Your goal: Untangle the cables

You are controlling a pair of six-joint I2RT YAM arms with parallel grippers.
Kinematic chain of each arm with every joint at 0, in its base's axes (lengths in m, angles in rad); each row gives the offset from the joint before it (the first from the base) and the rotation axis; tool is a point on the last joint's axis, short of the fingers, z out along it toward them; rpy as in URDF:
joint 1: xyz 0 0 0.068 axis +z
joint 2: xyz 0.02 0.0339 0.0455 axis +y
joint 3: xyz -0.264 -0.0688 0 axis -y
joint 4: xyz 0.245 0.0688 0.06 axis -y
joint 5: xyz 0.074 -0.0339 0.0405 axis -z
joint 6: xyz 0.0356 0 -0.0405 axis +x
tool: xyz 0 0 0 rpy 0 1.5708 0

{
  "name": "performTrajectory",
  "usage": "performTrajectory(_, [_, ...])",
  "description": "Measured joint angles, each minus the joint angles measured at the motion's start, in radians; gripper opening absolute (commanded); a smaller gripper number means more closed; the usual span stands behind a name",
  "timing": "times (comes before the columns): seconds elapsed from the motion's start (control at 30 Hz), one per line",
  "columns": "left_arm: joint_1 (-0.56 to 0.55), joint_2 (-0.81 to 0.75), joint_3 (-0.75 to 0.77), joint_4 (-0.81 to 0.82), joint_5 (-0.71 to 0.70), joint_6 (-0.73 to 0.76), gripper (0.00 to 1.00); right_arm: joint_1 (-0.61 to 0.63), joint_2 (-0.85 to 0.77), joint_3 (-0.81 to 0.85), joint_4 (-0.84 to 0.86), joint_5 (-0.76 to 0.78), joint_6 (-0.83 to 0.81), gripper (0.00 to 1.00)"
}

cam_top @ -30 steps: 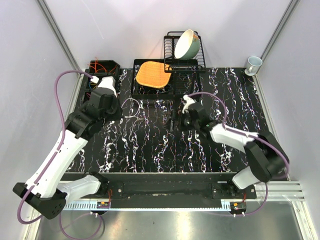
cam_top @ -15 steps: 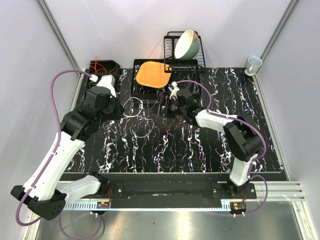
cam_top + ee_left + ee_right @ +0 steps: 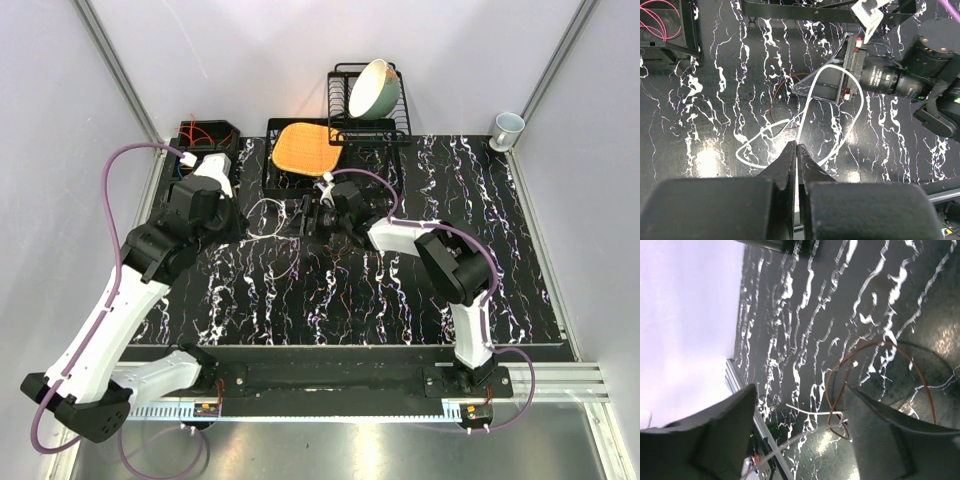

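Right gripper (image 3: pixel 305 222) jaws apart astride cables (image 3: pixel 262 214); black tray (image 3: pixel 272 170) close behind.

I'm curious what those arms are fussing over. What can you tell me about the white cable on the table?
The white cable is a thin, flexible, plastic-looking cord. It hangs partly raised over the black marbled table in loose loops that cross each other. A thin brown wire overlaps it. One loop reaches the open right pincer, and the other ends in the shut left pincer.

Top overhead; wrist views close, sharing white cable (image 3: pixel 805 110).
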Motion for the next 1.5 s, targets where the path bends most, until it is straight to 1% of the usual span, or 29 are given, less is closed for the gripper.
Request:
performTrajectory(0.03, [0.0, -0.002, -0.003, 0.0, 0.0, 0.0, 0.0, 0.002, 0.006, 0.0, -0.004, 0.0, 0.002, 0.6])
performTrajectory(0.07, [0.0, -0.003, -0.005, -0.002, 0.0, 0.0, 0.0, 0.003, 0.011, 0.0, -0.011, 0.0, 0.003, 0.54])
performTrajectory(0.1, [0.0, -0.003, -0.005, -0.002, 0.0, 0.0, 0.0, 0.003, 0.015, 0.0, -0.016, 0.0, 0.002, 0.45])
performTrajectory(0.13, [0.0, -0.003, -0.005, -0.001, 0.0, 0.0, 0.0, 0.003, 0.018, 0.0, -0.021, -0.001, 0.003, 0.32])
performTrajectory(0.27, [0.0, -0.003, -0.005, -0.002, 0.0, 0.003, 0.0, 0.003, 0.022, 0.0, -0.033, -0.001, 0.001, 0.08])
performTrajectory(0.37, [0.0, -0.005, -0.005, -0.002, 0.0, 0.004, 0.0, 0.003, 0.022, 0.0, -0.037, -0.001, -0.003, 0.0])
performTrajectory(0.6, [0.0, -0.016, -0.005, -0.005, -0.002, 0.015, 0.0, 0.0, 0.021, 0.0, -0.068, 0.002, -0.018, 0.0])
performTrajectory(0.73, [0.001, -0.016, 0.019, -0.042, -0.026, 0.037, 0.0, -0.049, -0.022, -0.037, -0.101, -0.009, -0.027, 0.0])
performTrajectory(0.8, [0.006, -0.016, 0.047, -0.072, -0.05, 0.052, 0.0, -0.121, -0.097, -0.104, -0.12, -0.023, -0.034, 0.0])
performTrajectory(1.0, [0.065, -0.027, 0.106, -0.133, -0.151, 0.083, 0.0, -0.425, -0.358, -0.251, -0.199, 0.008, -0.073, 0.0])
performTrajectory(1.07, [0.085, -0.031, 0.116, -0.144, -0.179, 0.087, 0.0, -0.477, -0.422, -0.285, -0.217, 0.033, -0.082, 0.0])
performTrajectory(1.13, [0.109, -0.031, 0.125, -0.153, -0.21, 0.093, 0.0, -0.496, -0.474, -0.322, -0.242, 0.059, -0.088, 0.0])
performTrajectory(1.23, [0.134, -0.031, 0.138, -0.167, -0.237, 0.097, 0.0, -0.492, -0.506, -0.361, -0.269, 0.092, -0.094, 0.0])
performTrajectory(1.37, [0.159, -0.029, 0.165, -0.187, -0.276, 0.101, 0.0, -0.489, -0.512, -0.397, -0.304, 0.149, -0.108, 0.0])
performTrajectory(1.5, [0.179, -0.024, 0.182, -0.182, -0.29, 0.105, 0.0, -0.489, -0.513, -0.428, -0.309, 0.163, -0.12, 0.0])
